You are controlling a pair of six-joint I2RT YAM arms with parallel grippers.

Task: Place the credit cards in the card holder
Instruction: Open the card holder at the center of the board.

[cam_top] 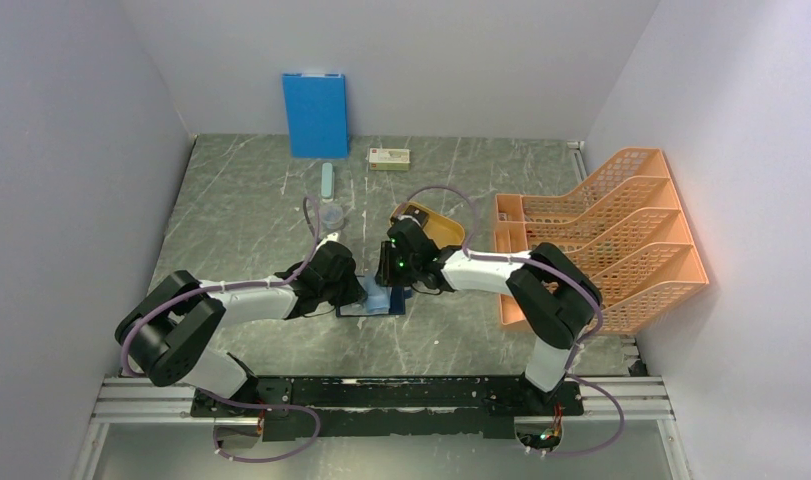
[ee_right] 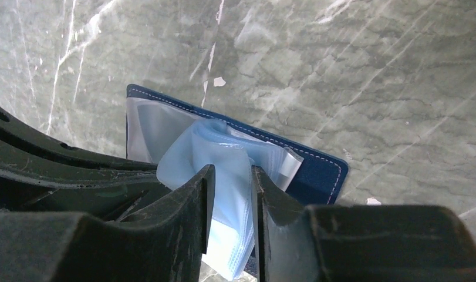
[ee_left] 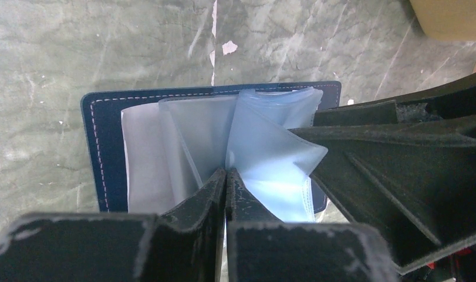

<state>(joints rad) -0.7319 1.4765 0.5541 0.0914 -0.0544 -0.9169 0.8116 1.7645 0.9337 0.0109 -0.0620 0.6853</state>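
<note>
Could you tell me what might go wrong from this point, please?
The left gripper pinches the plastic sleeves of the card holder, and the right gripper is open around one; pulling could tear or crease them.
Nothing seems to pin its cover to the table, so lifting may drag it.
The grippers work close together and might collide.

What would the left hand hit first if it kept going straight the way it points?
The left hand pinches plastic sleeves of the card holder, so those come first, then probably its navy cover on the table.

Overhead; 2 wrists near card holder (ee_left: 101, 147).
</note>
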